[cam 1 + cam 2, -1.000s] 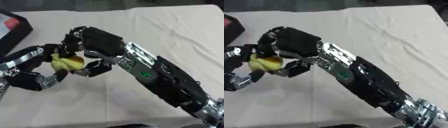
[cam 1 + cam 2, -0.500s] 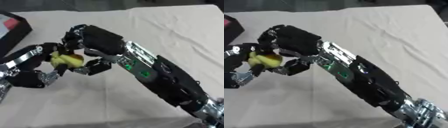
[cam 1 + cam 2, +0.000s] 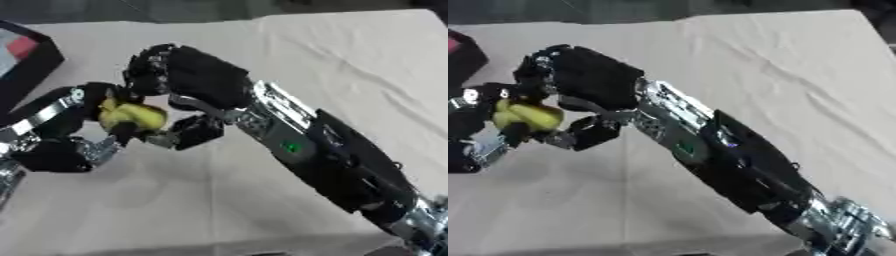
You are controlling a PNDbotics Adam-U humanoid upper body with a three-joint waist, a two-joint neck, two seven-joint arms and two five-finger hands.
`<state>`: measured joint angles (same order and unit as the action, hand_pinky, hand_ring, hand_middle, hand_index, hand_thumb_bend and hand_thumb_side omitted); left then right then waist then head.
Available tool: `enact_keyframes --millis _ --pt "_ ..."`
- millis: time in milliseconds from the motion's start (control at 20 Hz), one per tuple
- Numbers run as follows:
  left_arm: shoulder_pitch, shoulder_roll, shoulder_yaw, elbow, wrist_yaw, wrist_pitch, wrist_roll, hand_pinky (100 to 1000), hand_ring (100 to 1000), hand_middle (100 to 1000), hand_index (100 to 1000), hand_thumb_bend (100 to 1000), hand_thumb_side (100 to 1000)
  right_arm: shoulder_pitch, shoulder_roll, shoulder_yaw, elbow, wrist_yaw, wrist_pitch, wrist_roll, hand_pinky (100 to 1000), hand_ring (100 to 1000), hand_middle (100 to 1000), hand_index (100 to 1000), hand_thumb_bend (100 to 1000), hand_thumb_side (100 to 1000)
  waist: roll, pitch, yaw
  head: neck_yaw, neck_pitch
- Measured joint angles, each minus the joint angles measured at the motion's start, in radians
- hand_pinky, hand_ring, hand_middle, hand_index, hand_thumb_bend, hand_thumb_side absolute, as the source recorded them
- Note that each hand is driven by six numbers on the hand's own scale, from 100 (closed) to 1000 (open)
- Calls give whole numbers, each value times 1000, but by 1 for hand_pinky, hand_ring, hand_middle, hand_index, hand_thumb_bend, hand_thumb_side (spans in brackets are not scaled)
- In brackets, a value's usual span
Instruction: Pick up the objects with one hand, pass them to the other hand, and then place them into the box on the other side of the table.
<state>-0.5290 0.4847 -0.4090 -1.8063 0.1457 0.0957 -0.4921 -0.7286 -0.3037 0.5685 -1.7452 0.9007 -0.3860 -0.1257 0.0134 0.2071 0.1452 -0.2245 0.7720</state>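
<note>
A yellow, banana-like object (image 3: 131,116) is held above the cloth between my two hands at the left. My left hand (image 3: 61,131) comes in from the left edge with its fingers curled round the object's left and lower side. My right hand (image 3: 194,80) reaches across from the lower right. Its fingers (image 3: 144,75) curl over the top of the object and its thumb (image 3: 194,131) closes in from below right. A dark box (image 3: 24,55) with a red patch inside stands at the upper left edge.
A beige, creased cloth (image 3: 350,65) covers the table. My right forearm (image 3: 332,160) lies diagonally across the middle, from the lower right corner to the hands. The table's far edge runs along the top of the view.
Both hands and the yellow object between them have stayed together at about the same height. The box has not moved.
</note>
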Motion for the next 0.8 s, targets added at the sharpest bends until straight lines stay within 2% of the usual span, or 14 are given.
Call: enact_keyframes --millis 350,550,650,800 --pt "1 9 1 8 34 20 18 485 918 640 465 100 367 30 -1 14 -5 103 75 -235 690 708 809 892 535 100 5 0 -4 8 0" --pt "21 11 12 17 34 21 54 483 915 638 465 100 349 35 -2 9 -9 131 111 -301 732 748 825 900 497 100 8 0 -7 14 0" --pt "58 34 15 49 13 28 75 483 914 639 467 100 338 30 -9 -33 -40 133 129 -327 741 752 827 902 481 100 10 -1 -8 31 0" --pt "74 59 43 82 -18 35 126 481 912 638 466 100 324 33 -14 -64 -66 133 143 -343 746 755 830 906 460 100 11 -2 -8 72 0"
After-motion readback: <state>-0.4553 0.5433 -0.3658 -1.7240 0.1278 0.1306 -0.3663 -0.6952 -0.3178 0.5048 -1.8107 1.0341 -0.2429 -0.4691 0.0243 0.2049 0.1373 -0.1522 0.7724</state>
